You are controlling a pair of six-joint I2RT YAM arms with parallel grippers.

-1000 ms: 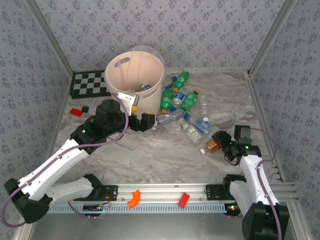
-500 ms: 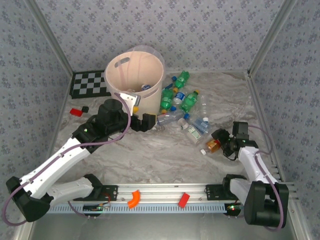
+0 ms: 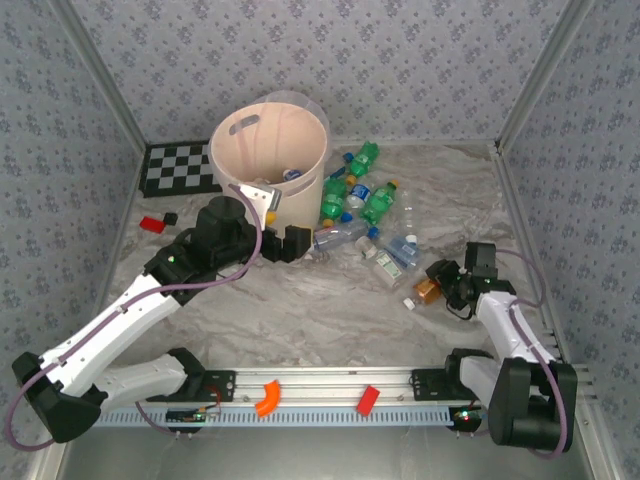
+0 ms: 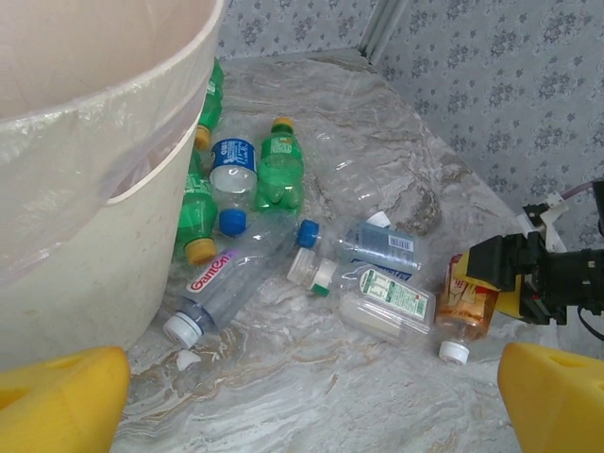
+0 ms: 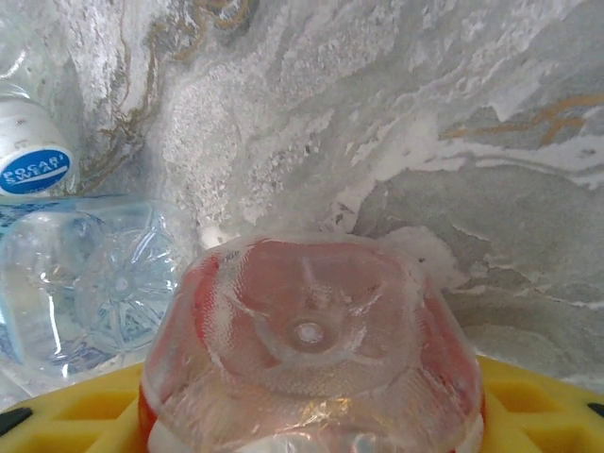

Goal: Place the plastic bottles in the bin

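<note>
Right end effector (image 3: 447, 278) around amber bottle (image 3: 427, 291) base, near desk's right edge; clamped or not, cannot tell. Left end effector (image 3: 288, 243) apart, empty, by bin (image 3: 236, 165) toward far-left corner. Risk: shallow end-grip on slick base; bottle squirts out or drops mid-carry.

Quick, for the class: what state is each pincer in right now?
Left pincer: open wide, holding nothing.
Right pincer: set around the base of the amber bottle; whether it grips cannot be told.

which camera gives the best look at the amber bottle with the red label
Left wrist: the amber bottle lies nearly whole in side view, white cap nearest. Top external shows it small; right wrist looks straight at its base, close up.
</note>
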